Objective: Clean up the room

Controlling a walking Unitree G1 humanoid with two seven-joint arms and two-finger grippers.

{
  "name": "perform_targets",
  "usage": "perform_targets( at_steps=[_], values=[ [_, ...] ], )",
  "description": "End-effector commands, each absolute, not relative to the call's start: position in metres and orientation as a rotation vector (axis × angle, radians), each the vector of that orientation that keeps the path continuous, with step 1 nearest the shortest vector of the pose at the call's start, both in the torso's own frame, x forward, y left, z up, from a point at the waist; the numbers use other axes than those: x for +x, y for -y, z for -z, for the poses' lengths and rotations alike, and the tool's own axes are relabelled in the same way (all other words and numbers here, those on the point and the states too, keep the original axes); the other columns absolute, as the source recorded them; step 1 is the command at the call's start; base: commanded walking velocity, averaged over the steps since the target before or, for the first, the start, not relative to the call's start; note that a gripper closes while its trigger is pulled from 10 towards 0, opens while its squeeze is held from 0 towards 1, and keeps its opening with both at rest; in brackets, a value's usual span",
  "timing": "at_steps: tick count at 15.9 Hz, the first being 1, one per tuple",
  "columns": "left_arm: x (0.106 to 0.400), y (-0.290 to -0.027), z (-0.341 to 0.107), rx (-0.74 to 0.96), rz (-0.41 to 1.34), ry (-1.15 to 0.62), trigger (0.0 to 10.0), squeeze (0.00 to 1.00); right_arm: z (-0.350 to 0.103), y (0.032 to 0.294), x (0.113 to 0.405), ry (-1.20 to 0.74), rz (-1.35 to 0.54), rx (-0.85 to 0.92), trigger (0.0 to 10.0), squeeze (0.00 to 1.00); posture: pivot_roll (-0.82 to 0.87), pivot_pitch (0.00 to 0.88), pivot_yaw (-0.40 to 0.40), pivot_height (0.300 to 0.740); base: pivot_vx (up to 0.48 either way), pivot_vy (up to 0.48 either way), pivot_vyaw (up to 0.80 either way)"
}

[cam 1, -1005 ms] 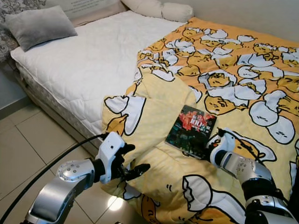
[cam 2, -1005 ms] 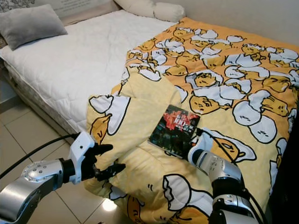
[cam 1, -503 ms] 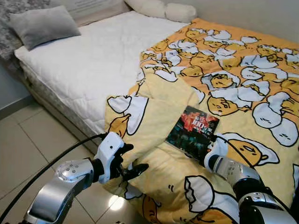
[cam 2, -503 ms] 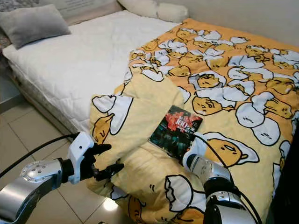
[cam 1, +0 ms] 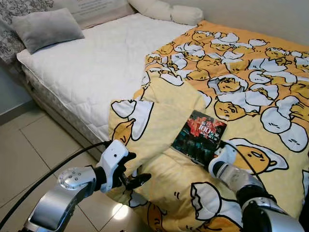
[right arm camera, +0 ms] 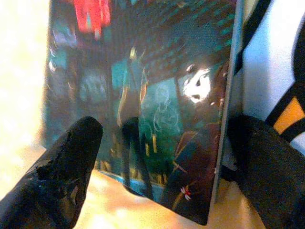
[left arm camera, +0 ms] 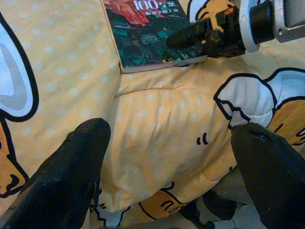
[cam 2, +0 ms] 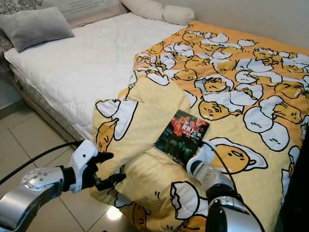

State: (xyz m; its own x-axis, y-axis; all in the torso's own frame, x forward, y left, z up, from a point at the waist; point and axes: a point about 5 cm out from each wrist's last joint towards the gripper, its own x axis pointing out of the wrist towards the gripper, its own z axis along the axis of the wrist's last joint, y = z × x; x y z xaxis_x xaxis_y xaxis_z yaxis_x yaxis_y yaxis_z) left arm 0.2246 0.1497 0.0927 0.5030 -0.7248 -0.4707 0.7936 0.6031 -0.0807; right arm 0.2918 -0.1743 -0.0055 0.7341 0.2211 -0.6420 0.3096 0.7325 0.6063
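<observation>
A book [cam 1: 199, 135] with a dark teal and red cover lies flat on the yellow cartoon-egg duvet [cam 1: 164, 116], near the bed's foot edge. My right gripper [right arm camera: 164, 129] is at the book's near corner, open, with one finger over the book's cover and the other just past its edge. The left wrist view shows a right finger [left arm camera: 190, 34] resting at the cover's edge. My left gripper [cam 1: 136, 167] is open and hangs beside the duvet fold that droops off the bed, its fingers [left arm camera: 81, 157] apart with fabric in front of them.
The white mattress [cam 1: 96, 63] is bare on the left, with a grey pillow [cam 1: 46, 29] at its head and white pillows [cam 1: 164, 9] by the wall. Tiled floor [cam 1: 29, 154] lies beside the bed. A black cable [cam 1: 53, 166] trails from my left arm.
My right gripper has drawn in to the book's near corner. The left gripper has dropped slightly by the duvet fold. The camera has shifted a little.
</observation>
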Motion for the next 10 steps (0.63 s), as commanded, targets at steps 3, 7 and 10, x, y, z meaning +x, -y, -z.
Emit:
perform_targets(
  at_steps=[3,7,10],
  values=[
    [0.226,-0.153,-0.094,0.165,0.909,-0.489,10.0,0.47,0.004,0.158,0.291,-0.775,-0.013,1.011,10.0,0.0,-0.1,0.0,0.039,0.74,0.0,0.0,0.0],
    [0.232,-0.15,-0.096,0.163,0.915,-0.467,10.0,0.47,-0.024,0.162,0.312,-0.617,-0.089,1.212,10.0,0.0,-0.11,0.0,0.043,0.74,0.0,0.0,0.0],
    [0.233,-0.149,-0.098,0.162,0.921,-0.46,10.0,0.47,-0.031,0.154,0.317,-0.602,-0.135,1.243,10.0,0.0,-0.12,0.0,0.048,0.74,0.0,0.0,0.0]
  ],
)
